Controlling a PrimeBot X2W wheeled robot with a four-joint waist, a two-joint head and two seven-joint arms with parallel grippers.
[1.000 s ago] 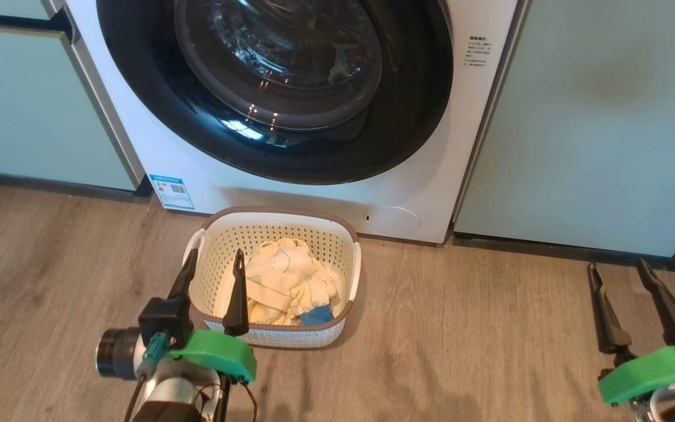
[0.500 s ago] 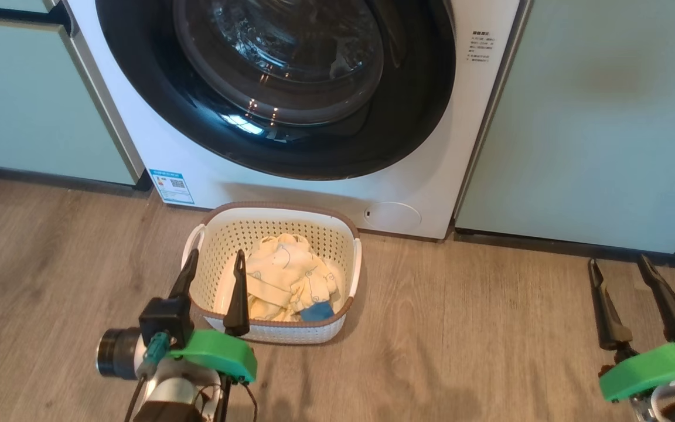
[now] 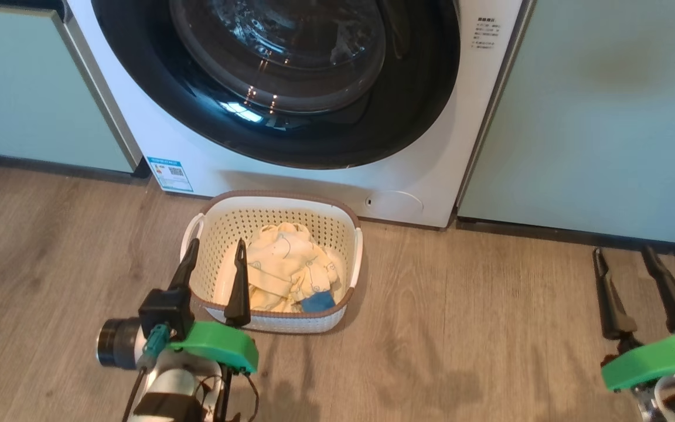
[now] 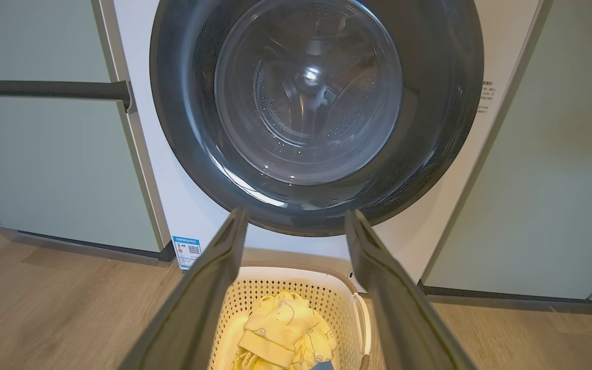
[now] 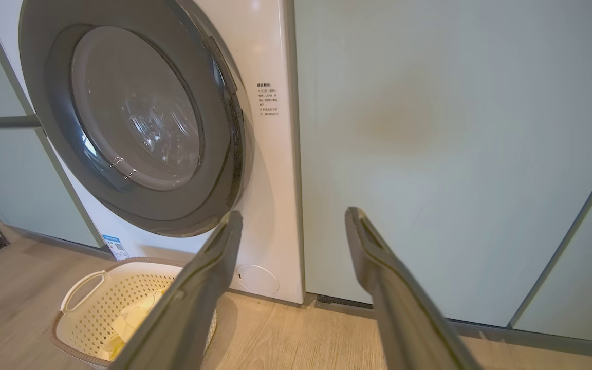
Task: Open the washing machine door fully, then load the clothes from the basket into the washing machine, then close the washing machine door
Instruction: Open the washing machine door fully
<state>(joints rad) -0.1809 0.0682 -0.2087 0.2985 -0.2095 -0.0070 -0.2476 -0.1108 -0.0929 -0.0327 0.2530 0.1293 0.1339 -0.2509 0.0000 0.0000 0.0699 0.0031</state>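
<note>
The washing machine (image 3: 314, 184) stood between pale green cabinets (image 3: 595, 117), with the washing machine door (image 3: 290, 138) lying against its front, closed as far as I could tell. The basket (image 3: 273, 199) sat on the wooden floor (image 3: 460, 328) just in front of the machine, below the door. The clothes (image 3: 282, 269) lay bundled inside it, cream-yellow with one small blue piece (image 3: 317, 303) at the near edge. The left gripper (image 3: 217, 241) hovered by the basket's near left corner, fingers spread apart and holding nothing. The right gripper (image 3: 621, 251) hung well off to the right above the floor — also spread wide, nothing between its fingers — pointing toward the cabinet there.
</note>
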